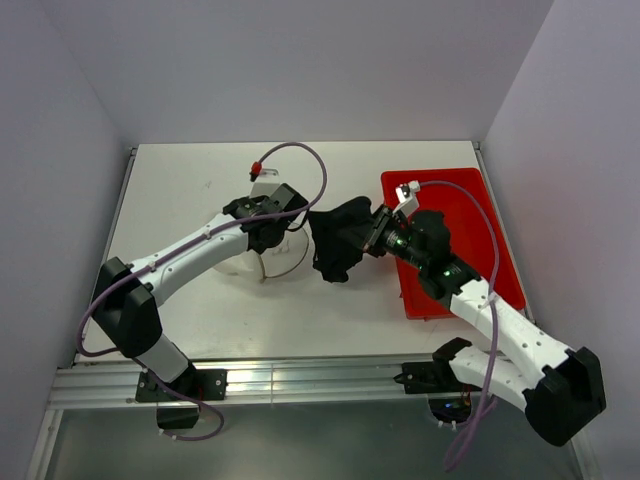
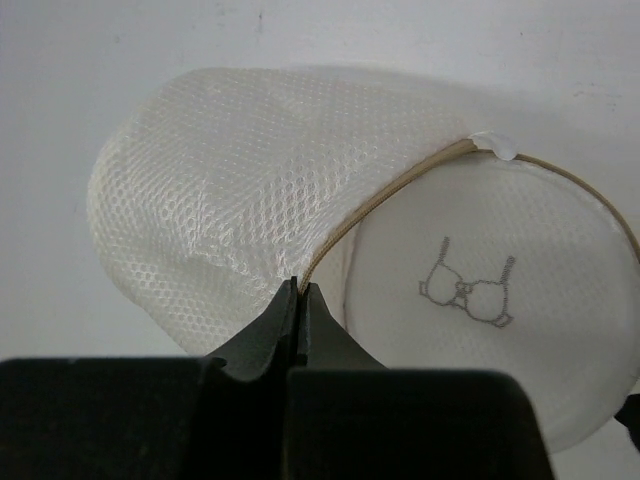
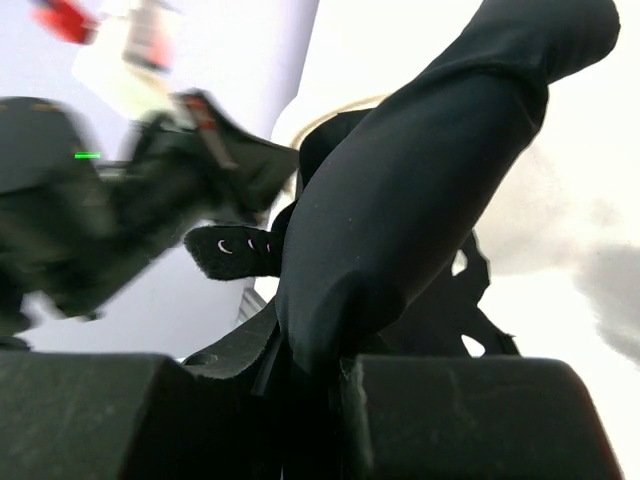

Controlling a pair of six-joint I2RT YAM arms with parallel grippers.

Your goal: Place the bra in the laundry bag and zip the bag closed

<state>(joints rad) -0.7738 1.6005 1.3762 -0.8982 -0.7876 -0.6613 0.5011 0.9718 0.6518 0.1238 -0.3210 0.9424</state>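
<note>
on the left, over the table (image 1: 190, 180): left gripper (image 2: 300, 288), fingers pressed together, pinching the thin wire rim of the laundry bag (image 2: 250, 190). bag held up off the table by its rim, mesh dome bulging away from the fingers, flat round face turned to the right. cannot tell from these views how far the zipper is open.

in the middle: bra (image 1: 338, 248), lifted off the table and hanging bunched between the two arms, just beside the bag's rim and not yet inside. clamped in the right gripper (image 1: 376, 238), fingers closed on a fold of the black fabric. in the right wrist view, one cup sticking forward, a strap end with small pale marks dangling beside it. on the right: red tray (image 1: 475, 200), partly under the right arm.

looks like the loading step, with the bag held ready and the garment at its mouth. next, probably: keep the rim pinched and raised so the mouth gapes, push the cup in past the wire, tuck the loose straps after it, release only once all the fabric is inside, then find the zipper pull. some risk of straps snagging on the rim.

writing: no words or brand legible anywhere. only a small grey line drawing (image 2: 465, 295) of a bra, printed on the bag's flat face.
</note>
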